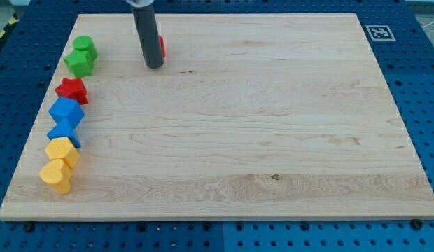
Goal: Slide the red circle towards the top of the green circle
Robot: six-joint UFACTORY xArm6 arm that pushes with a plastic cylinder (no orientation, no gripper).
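Observation:
The red circle (162,47) is mostly hidden behind my rod near the view's top left; only a red sliver shows at the rod's right side. My tip (154,66) rests on the board just in front of it, touching or nearly touching. The green circle (85,47) sits at the board's left edge, to the left of the red circle, with a green star (80,64) right below it.
Down the left edge below the green blocks lie a red star (72,90), a blue block (66,110), a second blue block (64,133), a yellow block (62,150) and a yellow heart (56,175). A marker tag (379,32) sits at the top right corner.

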